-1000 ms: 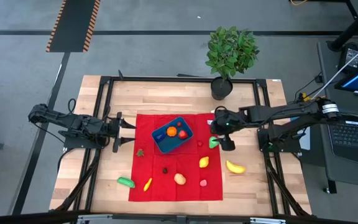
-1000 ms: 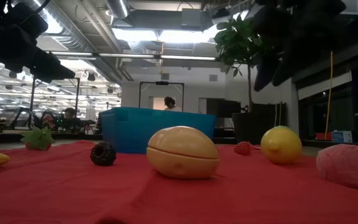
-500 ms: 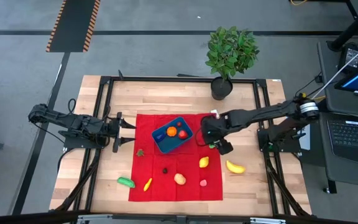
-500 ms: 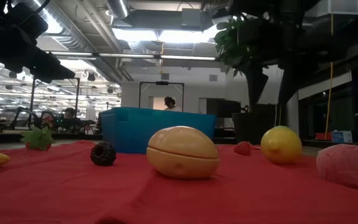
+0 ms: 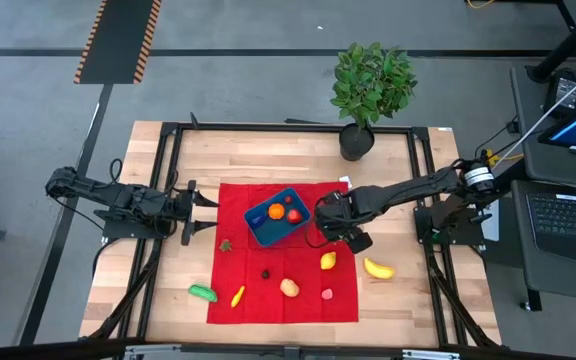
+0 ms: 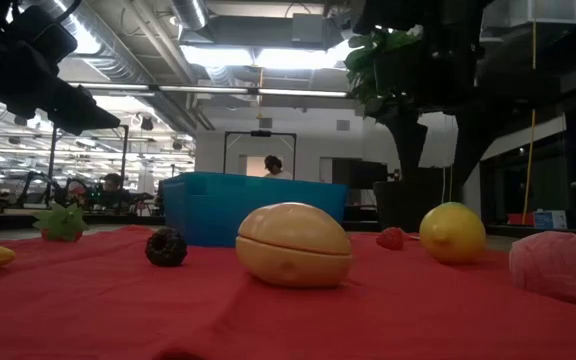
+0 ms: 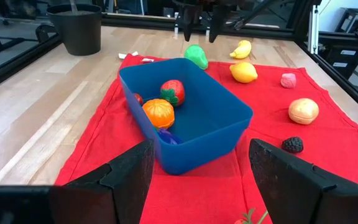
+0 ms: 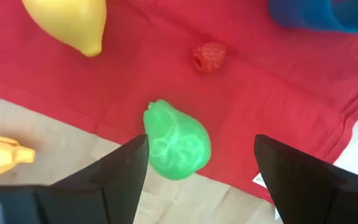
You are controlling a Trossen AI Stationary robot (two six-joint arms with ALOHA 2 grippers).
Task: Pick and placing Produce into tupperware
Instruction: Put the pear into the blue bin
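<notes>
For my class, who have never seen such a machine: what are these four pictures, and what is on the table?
Two dark robot arms work at a wooden table. One picture looks straight down, one looks level across the table top, and two come from cameras on the arms' wrists. On a red cloth stands a blue container holding a few toy fruits; more lie around it, such as a lemon and a banana. The right hand hangs open above a green pear, holding nothing. The left hand waits open at the cloth's left edge.
</notes>
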